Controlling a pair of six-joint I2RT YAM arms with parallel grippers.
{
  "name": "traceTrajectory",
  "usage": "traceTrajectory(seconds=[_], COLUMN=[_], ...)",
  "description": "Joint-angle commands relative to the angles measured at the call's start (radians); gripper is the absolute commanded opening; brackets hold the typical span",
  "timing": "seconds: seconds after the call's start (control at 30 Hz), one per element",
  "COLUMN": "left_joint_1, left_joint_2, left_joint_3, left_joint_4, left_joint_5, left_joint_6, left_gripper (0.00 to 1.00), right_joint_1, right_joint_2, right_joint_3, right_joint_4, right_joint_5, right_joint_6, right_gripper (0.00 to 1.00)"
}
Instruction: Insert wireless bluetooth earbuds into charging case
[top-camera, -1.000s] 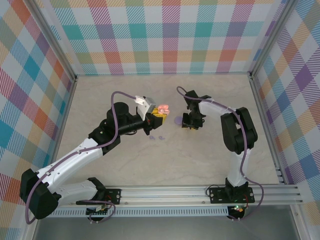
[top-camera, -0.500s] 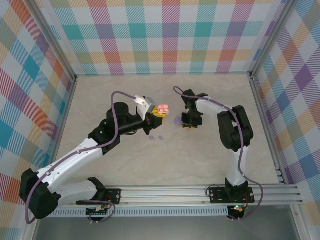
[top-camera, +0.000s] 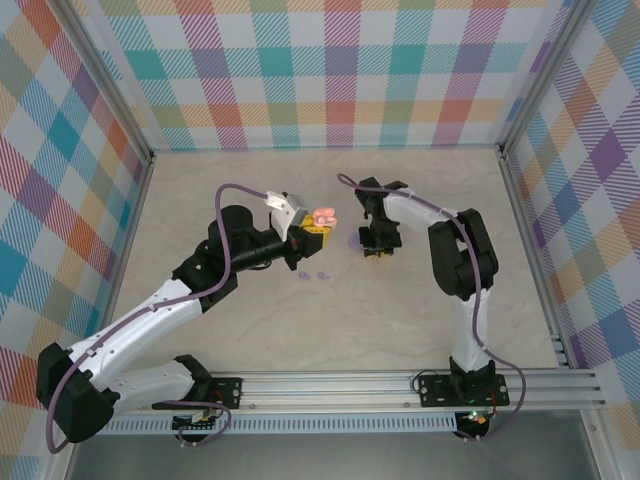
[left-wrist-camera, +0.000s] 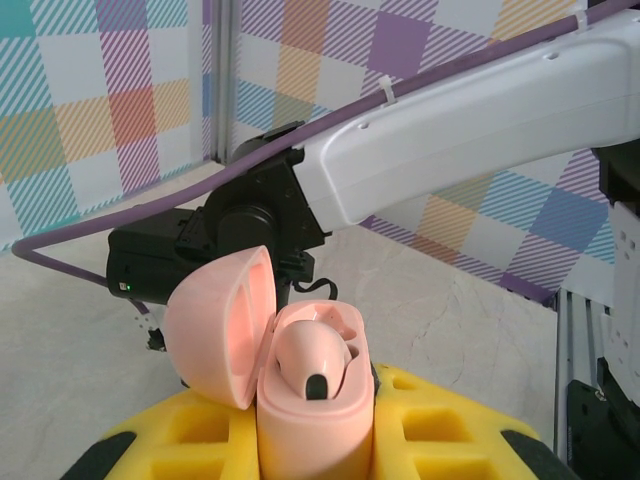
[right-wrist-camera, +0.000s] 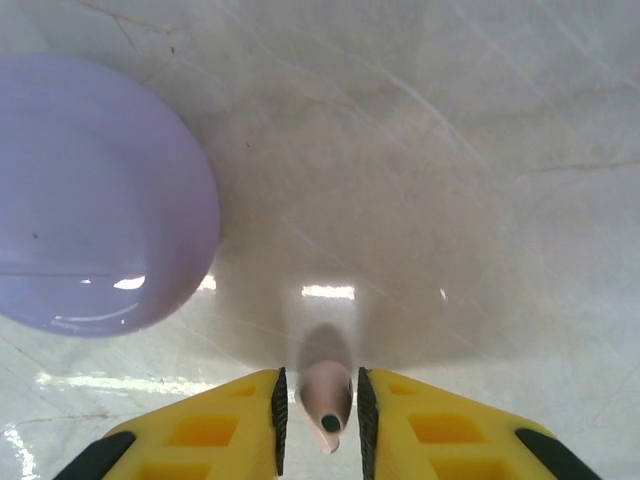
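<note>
Surface: pale marbled tabletop, boxed in by checked pastel walls.
Left gripper: raised above mid-table and clamped on a pink case, whose body is pinched between the yellow fingers.
Pink case: upright, with its lid hinged open to one side. One pink earbud is seated in the body.
Right gripper: low over the table, just right of the purple charging case. Its fingers are open around a second pink earbud.
Earbud between the open fingers: small, with a dark dot at its near end, and a shadow directly ahead on the marble. Whether it touches the surface cannot be told.
Purple charging case: lying flat on the table, its smooth glossy top facing up. It sits between the two grippers and is untouched by either.
Lilac earbuds: two tiny pieces side by side on the table, nearer the arm bases than the left gripper. They lie apart from the purple charging case.
</note>
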Motion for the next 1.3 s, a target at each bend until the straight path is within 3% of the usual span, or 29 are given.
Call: traceTrajectory(seconds=[0.0,0.47,0.97,1.27], left_joint_1=[-0.012,-0.013,-0.013,-0.013], left_joint_2=[-0.023,-0.023,-0.022,-0.028], left_joint_3=[-0.001,0.002,0.004,-0.001], left_joint_4=[-0.003,-0.002,-0.005,-0.011], left_joint_5=[-0.012,-0.015,-0.012,-0.015], left_joint_6=[0.012,0.013,0.012,0.013], left_gripper=[0.01,0.01,0.01,0.01], right_joint_1=[0.006,0.006,0.006,0.006], right_joint_2=[0.042,0.107,0.137,0.127], right_joint_3=[0.052,0.136,0.146,0.118], right_joint_4=[-0.073,-0.178,-0.156,-0.115], right_joint_5=[0.003,-0.033,-0.027,-0.009], right_joint_6=[-0.055,-0.129,-0.112,-0.092], right_gripper=[0.28,0.30,0.29,0.19])
